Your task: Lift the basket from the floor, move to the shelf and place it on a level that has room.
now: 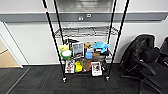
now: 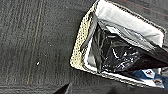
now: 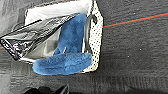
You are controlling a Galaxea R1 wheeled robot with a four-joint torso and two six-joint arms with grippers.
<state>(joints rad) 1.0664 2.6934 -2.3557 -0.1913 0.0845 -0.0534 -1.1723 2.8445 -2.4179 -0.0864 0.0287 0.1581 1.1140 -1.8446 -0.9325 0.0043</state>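
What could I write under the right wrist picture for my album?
A pale woven wicker basket on dark ribbed carpet, holding a fluffy blue plush toy and a shiny black plastic bag.

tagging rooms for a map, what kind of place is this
Probably an office: dark charcoal carpet tiles, black padded swivel office chairs, and a tall black wire rack against a white wall with a grey rail.

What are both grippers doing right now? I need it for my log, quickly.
Left gripper: fully open; its camera looks down at the basket.
Right gripper: fully open too.
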